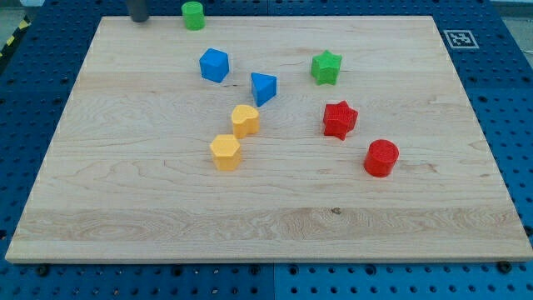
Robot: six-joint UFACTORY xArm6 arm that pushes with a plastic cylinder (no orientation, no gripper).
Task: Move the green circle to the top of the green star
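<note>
The green circle (193,15) stands at the view's top edge of the wooden board (125,192), left of centre. The green star (326,67) lies well to its right and lower, in the upper right part of the board. My tip (138,19) is at the view's top left, a short way left of the green circle and apart from it. Only the rod's lower end shows.
A blue block (214,65) and a blue triangular block (263,87) lie between the circle and the star. A yellow heart (245,121) and yellow hexagon (225,152) lie mid-board. A red star (339,120) and red circle (381,158) lie at the right.
</note>
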